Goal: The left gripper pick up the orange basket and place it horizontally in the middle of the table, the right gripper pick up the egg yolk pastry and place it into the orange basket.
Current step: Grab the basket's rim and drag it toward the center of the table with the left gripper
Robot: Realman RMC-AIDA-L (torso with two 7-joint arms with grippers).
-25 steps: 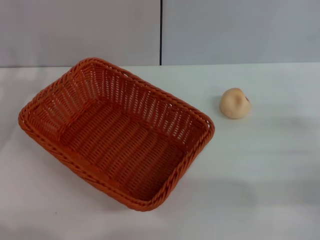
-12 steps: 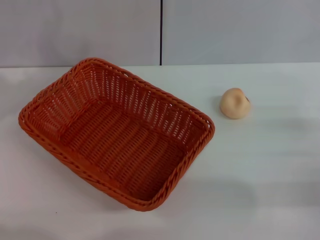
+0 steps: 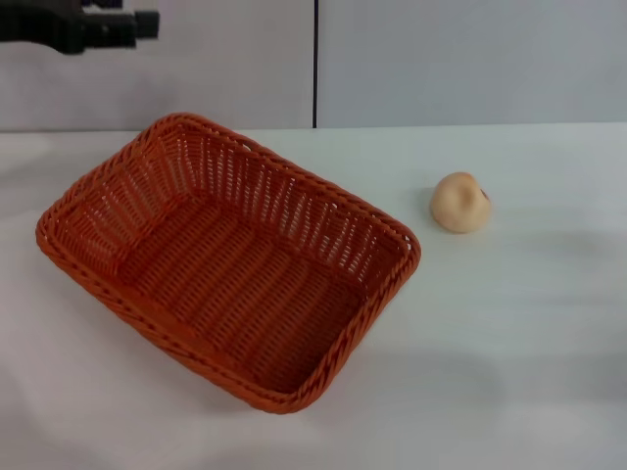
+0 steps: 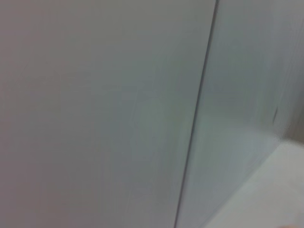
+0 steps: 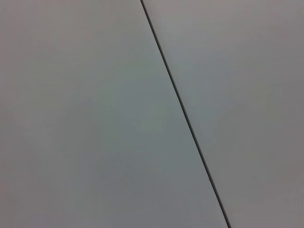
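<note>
A: Now the left gripper [image 3: 118, 26] enters top left, above the basket [image 3: 227, 257]; finger state unclear.

B: Basket skewed left of centre on the table [image 3: 509, 333], pastry [image 3: 460, 203] right, untouched. Pickup just beginning.

Head view: from above, facing forward and down over the white counter [image 3: 509, 372], taking in the basket [image 3: 225, 259], the small pastry [image 3: 460, 203] and the grey wall panels [image 3: 196, 59] behind, split by 1 dark vertical seam [image 3: 314, 64]. Left wrist view: aimed close at the same wall [image 4: 95, 104], seam [image 4: 197, 114] slanting, a pale corner of counter [image 4: 280, 190] at 1 edge. Right wrist view: wall [image 5: 85, 123] and slanted seam [image 5: 185, 114] only. Shared by all 3: the panelled wall with its seam.
</note>
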